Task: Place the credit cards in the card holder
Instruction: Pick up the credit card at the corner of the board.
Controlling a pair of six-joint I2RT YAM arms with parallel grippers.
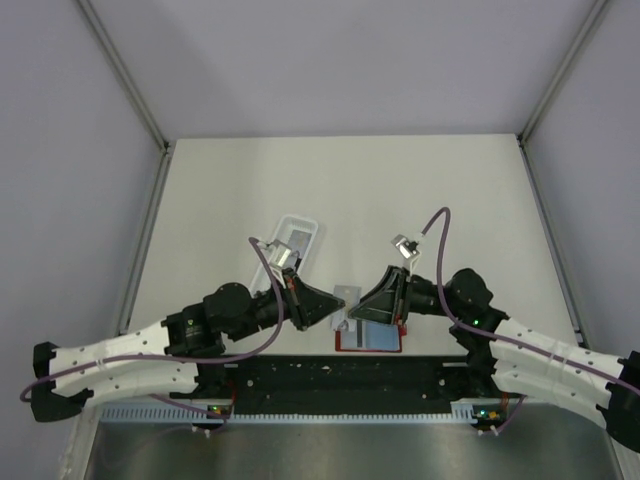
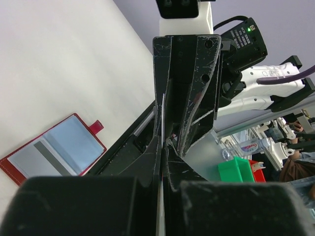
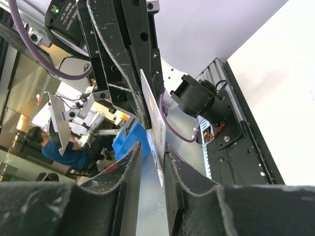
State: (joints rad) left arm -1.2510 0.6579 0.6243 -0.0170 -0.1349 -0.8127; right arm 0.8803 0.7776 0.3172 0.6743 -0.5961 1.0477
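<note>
Ok so status check. One credit card (image 1: pixel 347 294) is up off the worktop (image 1: pixel 450 200), pinched tight in my left gripper (image 1: pixel 333 306). My right gripper (image 3: pixel 152 150) sits nose to nose with it, jaws parted a little with the card's free edge between them. From the right wrist view there's a gap beside the card, so I'd say the right one isn't clamping anything.

All this hangs over the near edge of the worktop, about the middle. The card holder (image 2: pixel 74 140) lies open and flat right there at the near edge, just under and slightly in front of the card, pockets facing up, clasp tab pointing away from the pockets.

Progress, as far as I can judge: this card is not in a pocket yet, so the actual insert is ahead of me. I'd need to tip it down and slide it edge-first into a pocket, once the right jaws have closed on it and taken it over from the left gripper.

In the left wrist view one pocket shows a pale panel with a dark stripe. It could be a card already tucked in, or just the lining; I can't tell.

The white tray (image 1: pixel 298 238) sits further back, left of centre, behind my left arm. Whether more cards wait in it I can't make out from up top, so no count from me; call it somewhere mid-task.
</note>
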